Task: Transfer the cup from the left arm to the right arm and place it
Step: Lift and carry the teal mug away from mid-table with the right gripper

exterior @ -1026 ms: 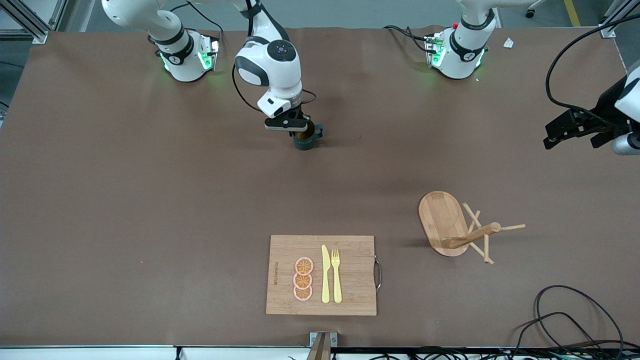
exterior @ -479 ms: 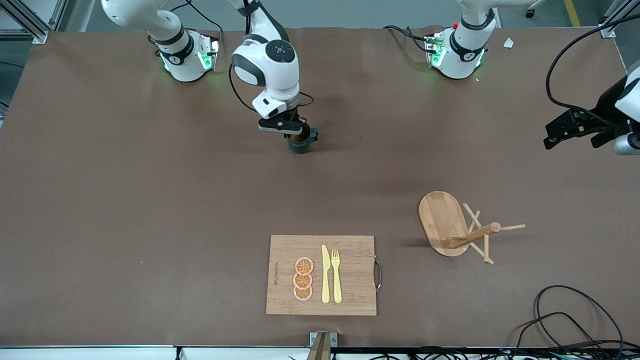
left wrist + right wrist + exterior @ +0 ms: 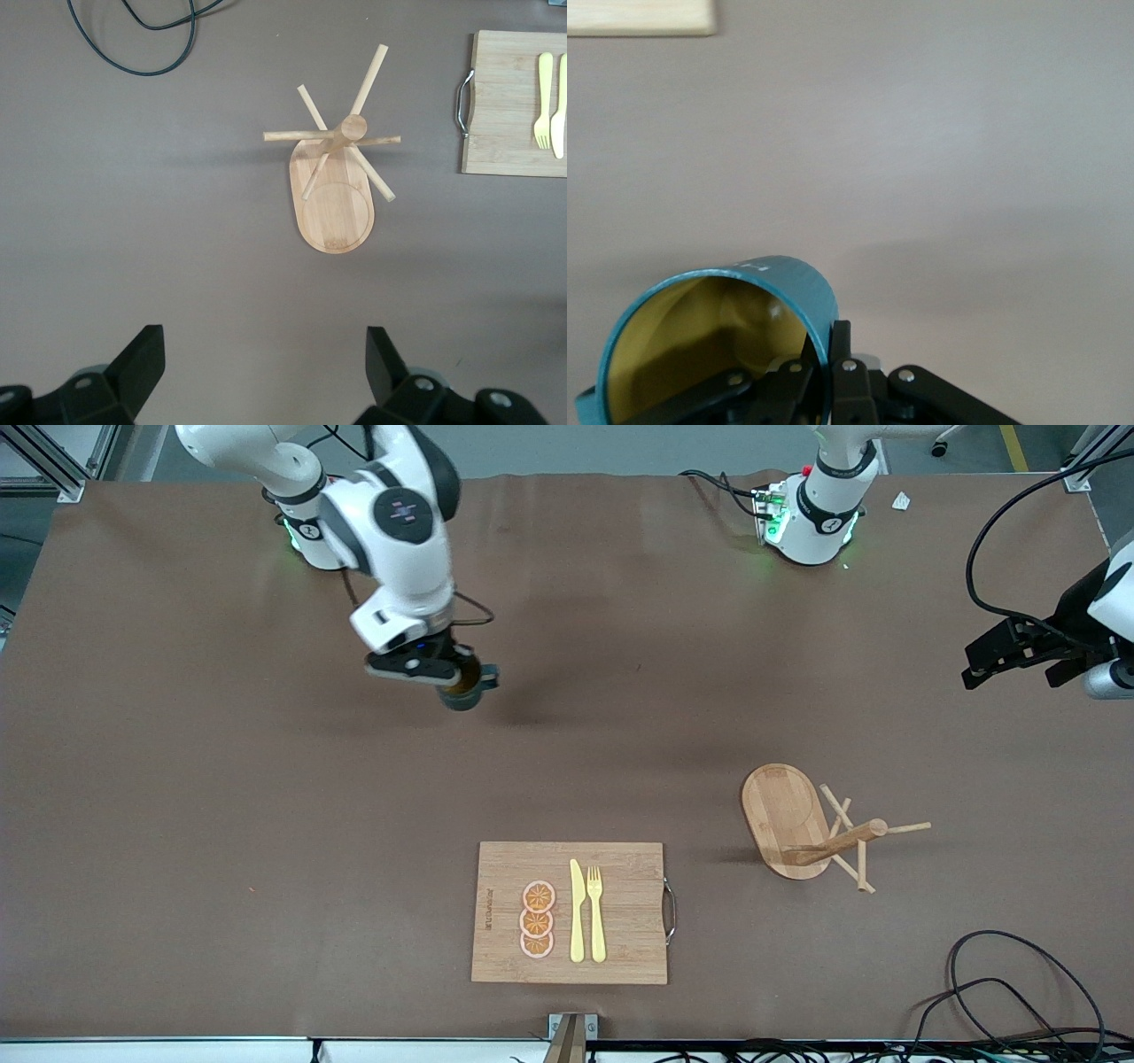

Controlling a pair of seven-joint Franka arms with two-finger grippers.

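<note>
My right gripper (image 3: 454, 676) pinches the cup (image 3: 462, 690) rim upper left, over bare table (image 3: 221, 779) (left gripper (image 3: 261, 376) gapes wide, waiting at the right edge).

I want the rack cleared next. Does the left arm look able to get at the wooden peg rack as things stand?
Probably yes. The left gripper hangs open and empty over bare table beside the wooden peg rack, with nothing between them. The right gripper holds the cup well away.

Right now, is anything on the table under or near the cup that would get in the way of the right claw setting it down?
Nothing visible does. The right claw holds the cup by its rim over bare table. The cutting board and wooden peg rack lie nearer the front camera, well apart. The left claw waits open at its own end.
</note>
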